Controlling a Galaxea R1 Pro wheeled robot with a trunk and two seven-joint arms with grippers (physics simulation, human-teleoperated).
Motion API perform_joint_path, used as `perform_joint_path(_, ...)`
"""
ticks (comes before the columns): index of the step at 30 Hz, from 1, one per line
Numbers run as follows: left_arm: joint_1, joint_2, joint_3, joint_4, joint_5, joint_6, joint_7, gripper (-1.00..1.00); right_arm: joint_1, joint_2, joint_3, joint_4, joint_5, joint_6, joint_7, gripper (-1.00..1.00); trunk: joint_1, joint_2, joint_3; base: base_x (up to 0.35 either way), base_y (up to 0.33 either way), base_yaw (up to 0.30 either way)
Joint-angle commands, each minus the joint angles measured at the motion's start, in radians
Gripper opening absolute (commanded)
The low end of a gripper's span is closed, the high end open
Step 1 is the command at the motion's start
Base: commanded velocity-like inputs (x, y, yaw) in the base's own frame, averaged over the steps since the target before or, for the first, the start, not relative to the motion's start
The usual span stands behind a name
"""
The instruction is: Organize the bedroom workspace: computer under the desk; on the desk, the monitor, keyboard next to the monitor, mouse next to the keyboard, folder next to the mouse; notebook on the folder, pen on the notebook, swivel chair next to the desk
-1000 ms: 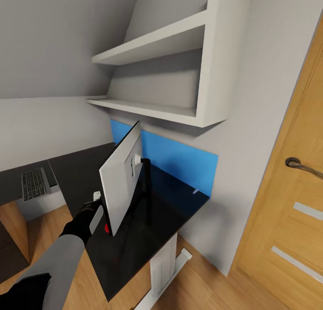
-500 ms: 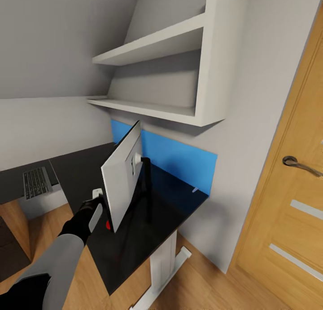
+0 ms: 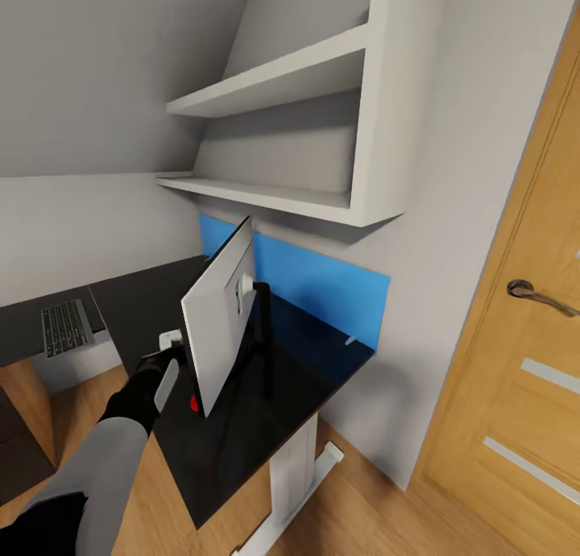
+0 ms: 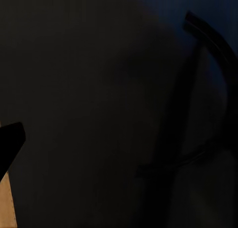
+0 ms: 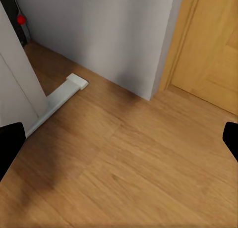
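While pressed to monitor (image 3: 219,326) lower corner at desk (image 3: 242,451) front edge, L gripper (image 3: 171,348) state unclear; R gripper (image 5: 119,139) spread wide.

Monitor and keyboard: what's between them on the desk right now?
In the head view, bare black desk top lies between the keyboard and the monitor. The left gripper sits at the monitor's near edge, not in that stretch.

White wall shelves (image 3: 322,121) hang in two tiers above me, fixed to the grey wall (image 3: 451,242). A wooden door (image 3: 524,354) with metal handle (image 3: 538,295) stands beside wood flooring (image 5: 129,163).
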Motion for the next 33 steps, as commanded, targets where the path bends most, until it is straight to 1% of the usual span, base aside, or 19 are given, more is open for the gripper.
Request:
perform_joint_path(1, 0.0, 0.0, 0.005, -0.011, 0.004, 0.006, 0.003, 1.0, -0.001, 0.0, 0.001, 0.002, -0.005, -0.004, 0.001, 1.0, 0.0, -0.001, -0.001, 0.0, 0.0, 0.0)
perform_joint_path(8, 0.0, -0.001, 0.01, -0.032, 0.004, 0.008, 0.003, 1.0, -0.001, 0.001, 0.002, 0.002, -0.005, -0.004, 0.001, 1.0, 0.0, -0.001, 0.001, 0.0, 0.0, -0.038)
perform_joint_path(25, -0.001, -0.005, 0.01, -0.035, 0.004, 0.009, 0.003, 1.0, -0.001, 0.001, 0.002, 0.002, -0.005, -0.004, 0.001, 1.0, 0.0, -0.001, 0.021, 0.0, 0.0, -0.151)
perform_joint_path(33, 0.0, -0.005, 0.011, -0.034, 0.004, 0.009, 0.003, 1.0, -0.001, 0.001, 0.002, 0.002, -0.005, -0.004, 0.001, 1.0, 0.0, -0.001, 0.027, 0.0, 0.0, -0.065)
